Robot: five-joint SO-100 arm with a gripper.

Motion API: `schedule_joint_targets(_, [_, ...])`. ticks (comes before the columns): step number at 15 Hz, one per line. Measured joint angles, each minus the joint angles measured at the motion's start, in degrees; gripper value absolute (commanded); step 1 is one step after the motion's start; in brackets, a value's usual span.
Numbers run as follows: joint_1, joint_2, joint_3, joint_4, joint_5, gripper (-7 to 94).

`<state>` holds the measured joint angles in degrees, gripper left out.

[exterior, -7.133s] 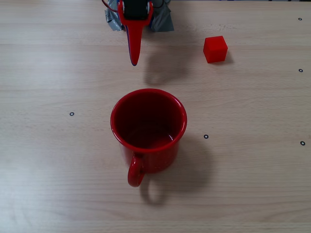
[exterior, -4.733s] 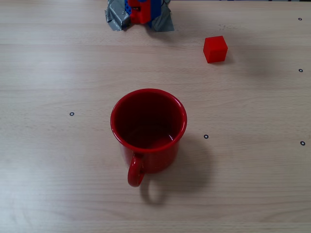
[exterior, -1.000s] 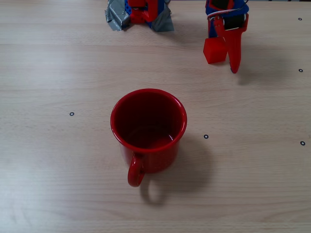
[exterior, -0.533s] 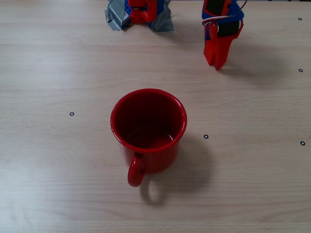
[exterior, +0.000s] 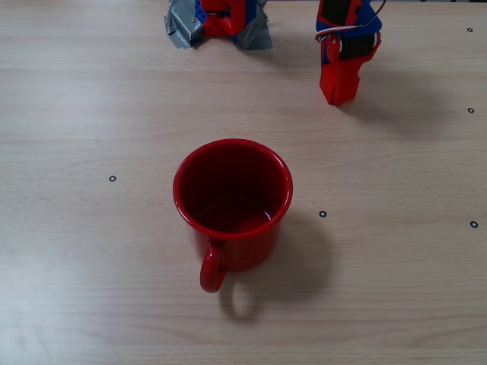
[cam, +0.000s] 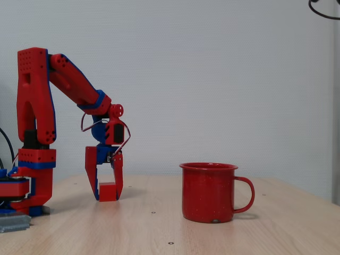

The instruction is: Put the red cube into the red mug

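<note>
Claw: the red-and-blue two-finger gripper (cam: pixel 106 192) stands tips-down, its fingers closed in against the small matte red plastic cube (cam: pixel 108 192).
Cube: on the pale wooden table (exterior: pixel 396 266), near the arm's base, well apart from the mug.
Mug: the glossy red enamel mug (exterior: pixel 232 201) stands upright, mouth open, handle away from the arm.
Risk: I'd guess a shallow pinch lets the cube slip during the lift, or a low carry clips the rim.
Room: bare tabletop between them; nothing blocks the way.

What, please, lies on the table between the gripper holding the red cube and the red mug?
Nothing: both fixed views show bare table between gripper and red mug.
</note>
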<state>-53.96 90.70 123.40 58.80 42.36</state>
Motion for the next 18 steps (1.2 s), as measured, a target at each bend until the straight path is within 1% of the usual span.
schedule_joint_targets(1, [0.1,0.0,-0.2,1.7,-1.8,0])
schedule_joint_targets(2, [0.4,0.0,-1.0,6.9,-3.4,0])
schedule_joint_targets(3, [1.8,0.0,-4.2,13.9,-4.8,0])
schedule_joint_targets(4, [3.3,0.0,-8.6,20.8,-9.1,0])
schedule_joint_targets(6, [6.3,0.4,-16.8,31.1,-10.7,0])
schedule_joint_targets(9, [12.4,1.6,-29.2,40.3,-11.5,0])
schedule_joint_targets(11, [15.2,1.7,-41.1,44.2,-15.1,0])
schedule_joint_targets(12, [15.9,1.7,-45.9,44.2,-20.7,0])
schedule_joint_targets(13, [18.1,2.0,-49.1,44.2,-23.1,0])
schedule_joint_targets(14, [20.7,2.1,-54.0,44.2,-27.4,0])
schedule_joint_targets(16, [23.2,2.7,-63.5,44.2,-32.0,0])
schedule_joint_targets(18, [27.8,2.8,-69.2,44.2,-36.9,0])
